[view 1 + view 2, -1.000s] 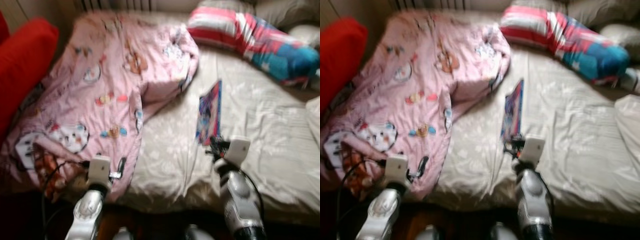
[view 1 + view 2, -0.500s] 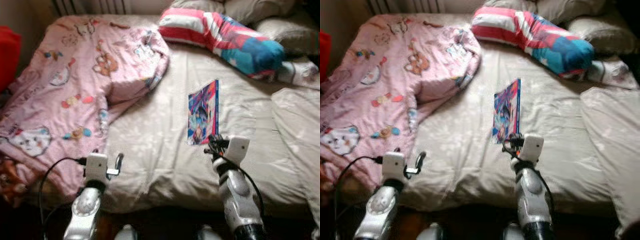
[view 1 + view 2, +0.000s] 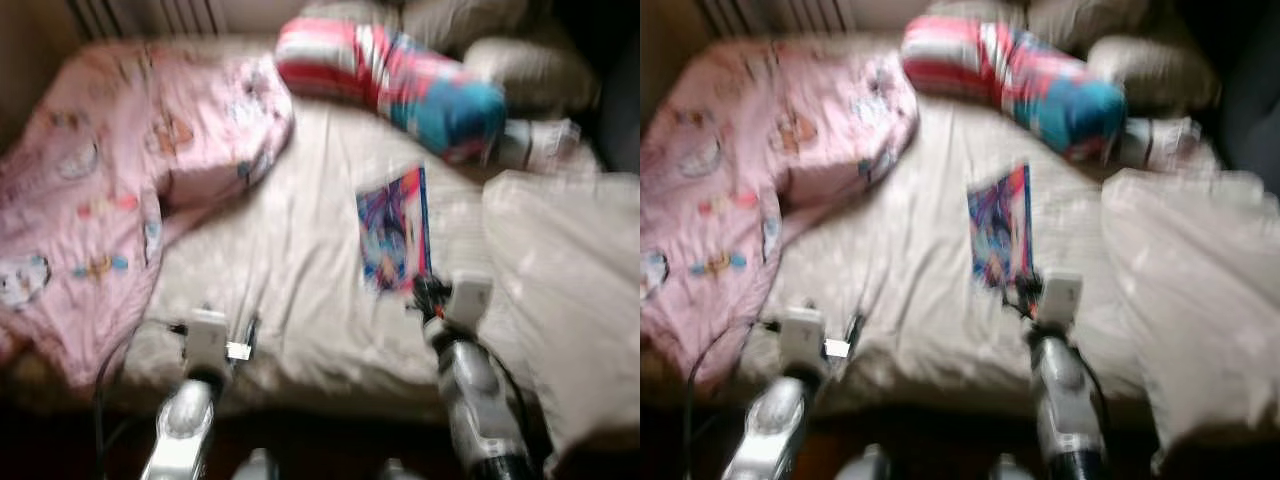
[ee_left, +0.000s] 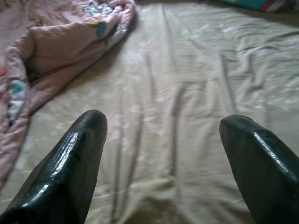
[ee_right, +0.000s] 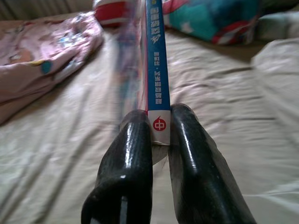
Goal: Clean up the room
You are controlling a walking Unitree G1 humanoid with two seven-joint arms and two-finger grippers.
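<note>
Pinching the book (image 5: pixel 158 88) by its spine with my right gripper (image 5: pixel 160 127), jaws shut snug on it, probably so it stays clear of the bed (image 3: pixel 290 260). My left gripper (image 4: pixel 163 154) hangs wide open, empty. Head views are blurry; the wrist shot actually shows the grip.

The bed (image 3: pixel 300 250) was covered by a wrinkled beige sheet. A pink cartoon-print quilt (image 3: pixel 110 190) lay bunched over its left side. A striped red, white and blue cushion (image 3: pixel 400 80) rested near the head, with pale pillows (image 3: pixel 525 70) just beside it. A colourful book (image 3: pixel 395 230) was held up over the bed in my right gripper, and a rumpled beige cover (image 3: pixel 560 290) lay along the right.
</note>
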